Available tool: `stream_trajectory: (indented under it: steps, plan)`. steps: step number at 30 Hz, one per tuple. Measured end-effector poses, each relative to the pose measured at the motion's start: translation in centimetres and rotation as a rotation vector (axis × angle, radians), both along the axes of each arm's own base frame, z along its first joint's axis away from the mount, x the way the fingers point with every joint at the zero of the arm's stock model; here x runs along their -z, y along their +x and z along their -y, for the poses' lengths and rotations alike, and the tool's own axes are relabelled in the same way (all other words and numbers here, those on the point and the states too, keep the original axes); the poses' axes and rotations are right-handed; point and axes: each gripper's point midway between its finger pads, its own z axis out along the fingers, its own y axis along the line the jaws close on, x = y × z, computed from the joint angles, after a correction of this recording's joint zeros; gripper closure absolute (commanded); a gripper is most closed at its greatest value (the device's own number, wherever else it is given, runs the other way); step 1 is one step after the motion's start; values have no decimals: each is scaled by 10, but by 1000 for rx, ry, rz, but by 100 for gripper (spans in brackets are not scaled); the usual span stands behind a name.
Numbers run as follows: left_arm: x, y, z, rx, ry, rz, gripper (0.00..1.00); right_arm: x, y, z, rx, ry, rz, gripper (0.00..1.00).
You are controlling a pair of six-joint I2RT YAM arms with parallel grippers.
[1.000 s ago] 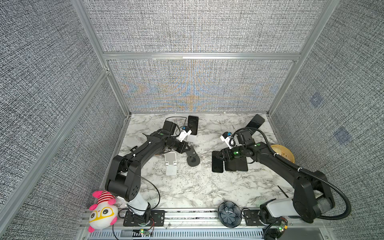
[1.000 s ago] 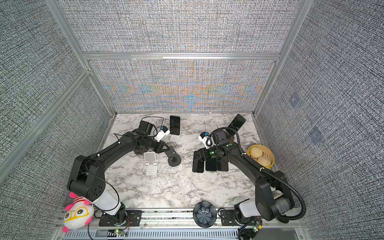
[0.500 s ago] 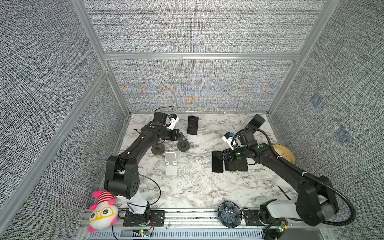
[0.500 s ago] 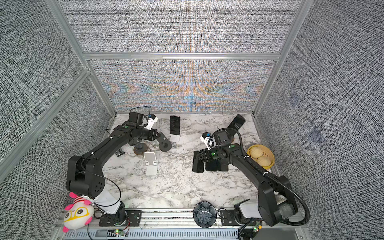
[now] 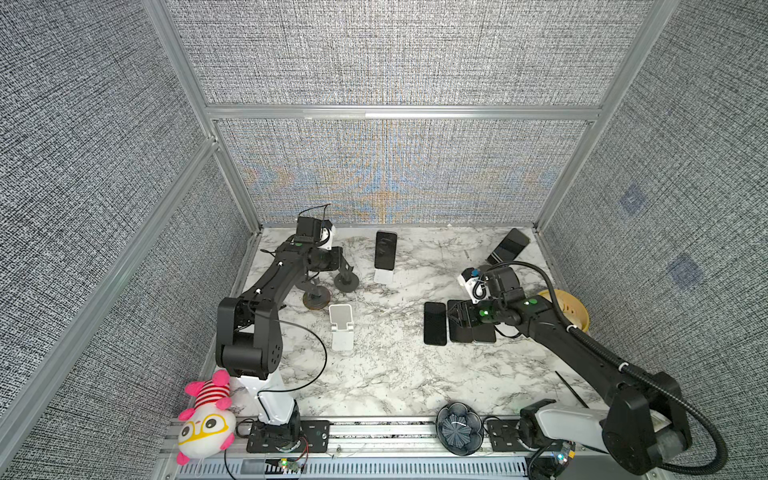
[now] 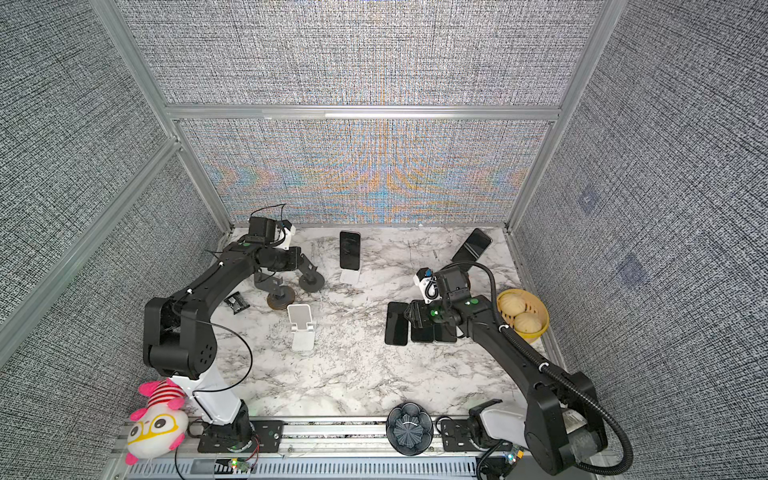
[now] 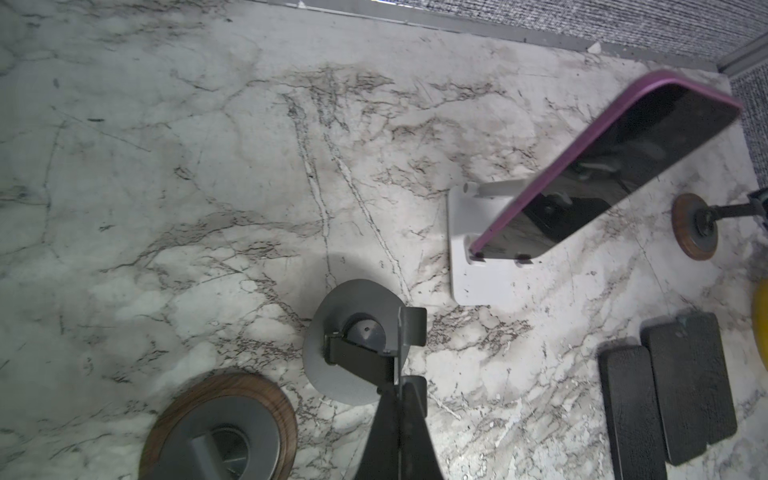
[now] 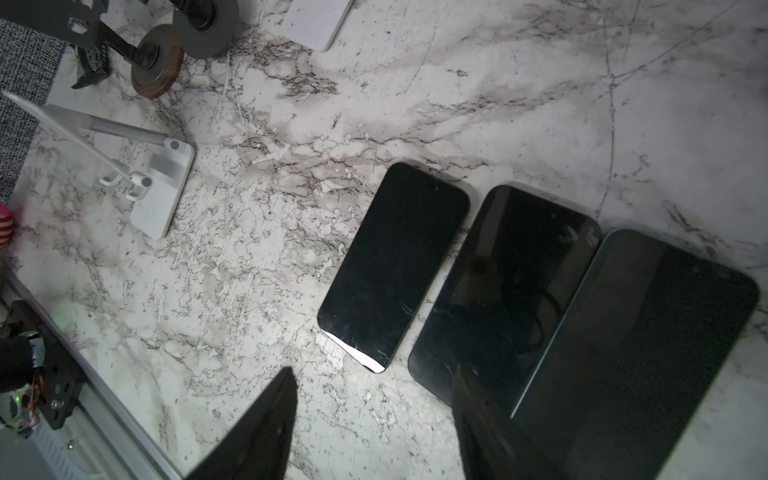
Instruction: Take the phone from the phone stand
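— Where do our grippers sit over the white marble table (image 5: 395, 382)?
— Our left gripper (image 7: 399, 386) pinches the thin plate of the dark grey round-based stand (image 7: 353, 299). Our right gripper (image 8: 374, 374) hangs spread above three flat black phones (image 8: 395, 266).
— And the purple-rimmed black phone (image 7: 615, 166)?
— We see it leaning in its white folding stand (image 7: 478, 274), near the left jaws but untouched.

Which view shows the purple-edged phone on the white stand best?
The left wrist view: the phone is close up, leaning on the white stand, lower edge in its lip, purple rim visible. Both top views show the phone small, screen dark, at the back. The right wrist view does not show it.
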Motion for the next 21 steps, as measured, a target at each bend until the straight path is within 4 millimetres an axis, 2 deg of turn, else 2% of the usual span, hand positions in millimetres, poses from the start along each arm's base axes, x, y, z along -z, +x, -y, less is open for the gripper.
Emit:
stream_trajectory:
  steps: [3, 11, 15, 21]
  plan:
    - [5, 4, -6, -40, -8, -14, 100, 3, 0, 2, 13, -10, -6, 39]
    - [19, 12, -6, -70, -28, -38, 98, 5, 0, 5, 20, -19, -6, 39]
    - [18, 15, -5, -70, -29, -27, 78, 2, 0, 5, 22, -19, 3, 38]
    - [18, 15, -5, -69, -29, -28, 43, -1, -2, 17, 63, -13, 24, 1]
